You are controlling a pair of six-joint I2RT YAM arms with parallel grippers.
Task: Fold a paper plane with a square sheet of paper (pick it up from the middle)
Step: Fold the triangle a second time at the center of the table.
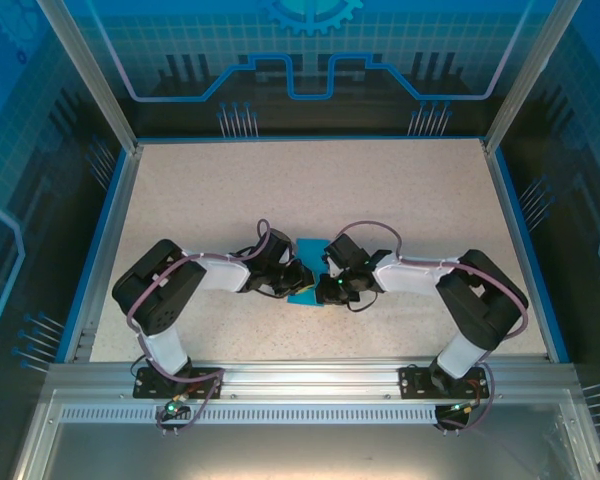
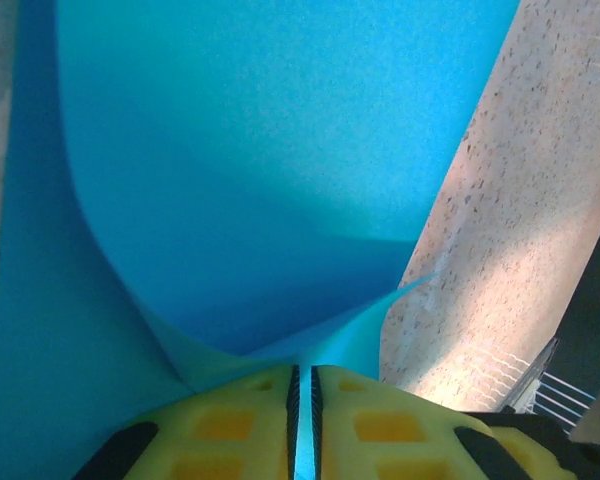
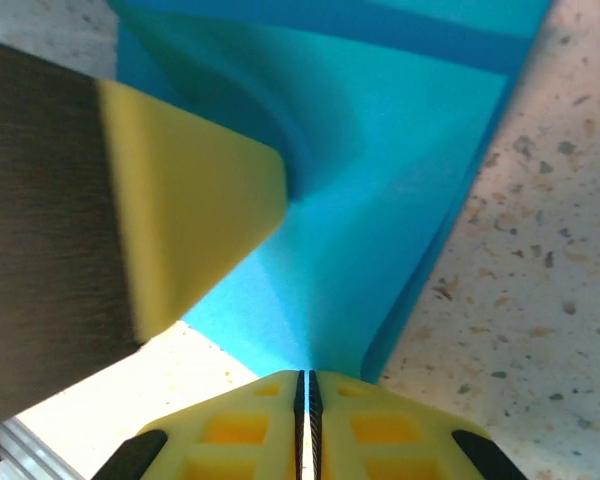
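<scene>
Pinching paper [image 2: 280,150]: left claw [image 2: 302,380], right claw [image 3: 302,382]

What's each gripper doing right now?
Left gripper: closed on the blue paper.
Right gripper: closed on the blue paper.

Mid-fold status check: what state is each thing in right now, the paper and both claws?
blue paper: bent and curling up, not flat, pinched by both claws.
left claw: shut on the blue paper.
right claw: shut on the blue paper.
</scene>
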